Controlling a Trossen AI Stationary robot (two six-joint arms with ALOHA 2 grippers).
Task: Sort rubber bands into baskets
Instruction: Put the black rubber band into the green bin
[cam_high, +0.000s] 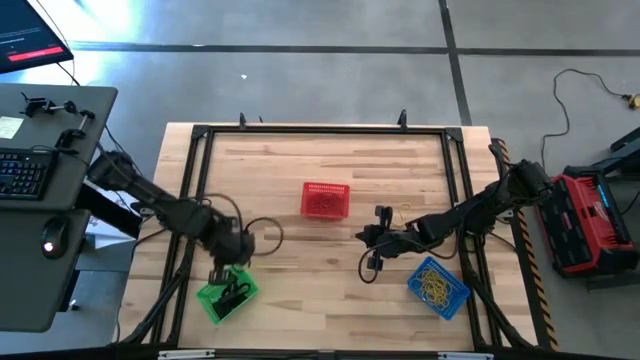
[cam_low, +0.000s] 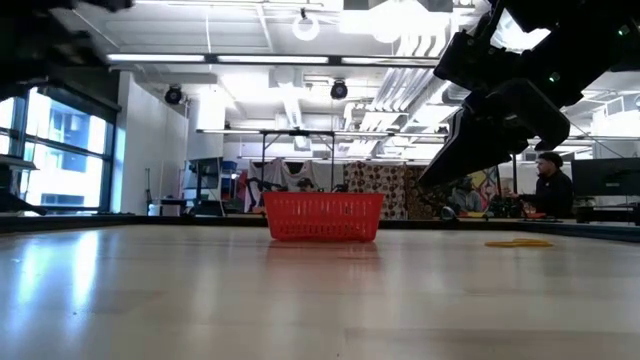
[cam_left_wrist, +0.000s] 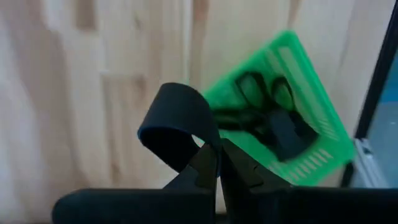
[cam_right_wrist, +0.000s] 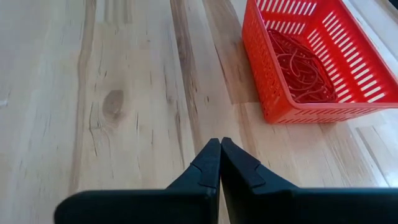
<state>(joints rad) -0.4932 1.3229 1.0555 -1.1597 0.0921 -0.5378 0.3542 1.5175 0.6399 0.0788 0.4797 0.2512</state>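
- Pale wooden planks form the desk (cam_high: 300, 160), which sits in a black metal frame on a grey floor.
- Beyond the far edge of the desk, the low view shows a bright workshop with ceiling lights and a seated person (cam_low: 551, 185) at a screen.
- The left gripper (cam_high: 234, 283) hangs directly over the green basket (cam_high: 212, 302), its fingers pressed together with a black rubber band (cam_left_wrist: 177, 121) looped up between them.
- More dark rubber bands (cam_left_wrist: 264, 115) lie inside the green basket, just beneath that gripper.
- The right gripper (cam_high: 371, 238) hovers above bare wood, fingers closed on nothing.
- The red basket (cam_high: 325, 200) stands ahead of the right gripper and a little to one side, apart from it, with reddish-brown rubber bands (cam_right_wrist: 301, 65) heaped on its floor.
- The blue basket (cam_high: 438, 286) sits behind the right gripper, beside its arm, holding yellow rubber bands (cam_high: 435, 284).
- One yellow band (cam_low: 518, 242) lies loose on the desk close to the right gripper.
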